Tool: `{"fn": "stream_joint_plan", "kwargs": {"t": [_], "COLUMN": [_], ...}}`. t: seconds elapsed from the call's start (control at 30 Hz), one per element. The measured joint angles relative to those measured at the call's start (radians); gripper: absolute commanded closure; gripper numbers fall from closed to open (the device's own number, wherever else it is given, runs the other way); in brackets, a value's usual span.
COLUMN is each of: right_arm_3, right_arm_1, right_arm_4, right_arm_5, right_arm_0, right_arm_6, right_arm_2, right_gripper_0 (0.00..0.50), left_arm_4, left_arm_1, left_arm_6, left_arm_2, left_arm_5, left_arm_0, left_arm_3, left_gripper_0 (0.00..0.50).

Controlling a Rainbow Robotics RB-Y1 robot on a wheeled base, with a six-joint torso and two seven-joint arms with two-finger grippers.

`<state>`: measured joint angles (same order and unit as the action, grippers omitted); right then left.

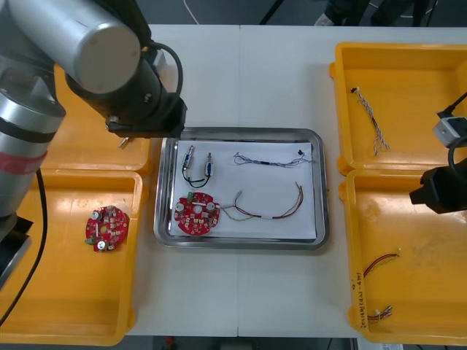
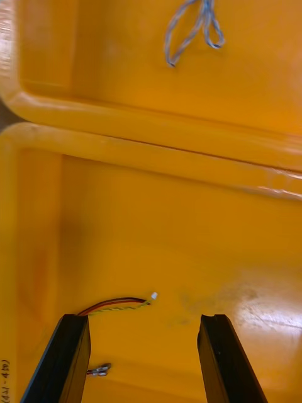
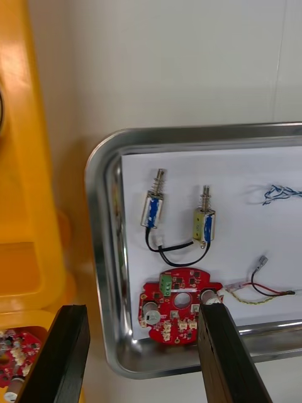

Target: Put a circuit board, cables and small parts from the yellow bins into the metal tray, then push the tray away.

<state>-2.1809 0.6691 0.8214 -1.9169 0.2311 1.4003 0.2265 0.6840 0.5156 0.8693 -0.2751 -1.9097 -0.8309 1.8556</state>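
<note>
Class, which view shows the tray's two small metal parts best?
The left wrist view: the small metal parts lie close, each with its own black cable. The front view shows them tiny. The right wrist view faces yellow bins.

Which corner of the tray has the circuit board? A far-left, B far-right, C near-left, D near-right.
C: the circuit board lies in the metal tray's near-left corner, on the robot's side; the open left gripper hovers over that left end, and the open right gripper hangs over the near right yellow bin.
</note>
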Motion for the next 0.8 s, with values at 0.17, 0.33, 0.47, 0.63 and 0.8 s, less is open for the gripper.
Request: {"fn": "stream_joint_plan", "kwargs": {"t": [0.17,0.33,0.47,0.63,0.8], "right_arm_3": [0.000,0.000,0.000,0.000,0.000], "right_arm_1": [0.001,0.002,0.004,0.004,0.003], "right_arm_4": [0.014,0.018,0.017,0.021,0.036], "right_arm_5": [0.000,0.000,0.000,0.000,0.000], "right_arm_0": [0.074,0.162,0.232,0.320,0.406], "right_arm_6": [0.000,0.000,0.000,0.000,0.000], "right_arm_2": [-0.091,-0.212,-0.324,-0.477,-0.631], "right_gripper_0": [0.000,0.000,0.000,0.000,0.000], "left_arm_4": [0.065,0.120,0.166,0.229,0.272], "left_arm_1": [0.064,0.125,0.177,0.242,0.300], "left_arm_6": [0.042,0.187,0.288,0.298,0.298], "left_arm_2": [0.079,0.150,0.193,0.243,0.279], "left_arm_5": [-0.002,-0.003,-0.003,-0.003,-0.003], "left_arm_0": [0.013,0.063,0.116,0.184,0.248], "left_arm_3": [0.034,0.061,0.076,0.095,0.121], "left_gripper_0": [0.000,0.000,0.000,0.000,0.000]}}
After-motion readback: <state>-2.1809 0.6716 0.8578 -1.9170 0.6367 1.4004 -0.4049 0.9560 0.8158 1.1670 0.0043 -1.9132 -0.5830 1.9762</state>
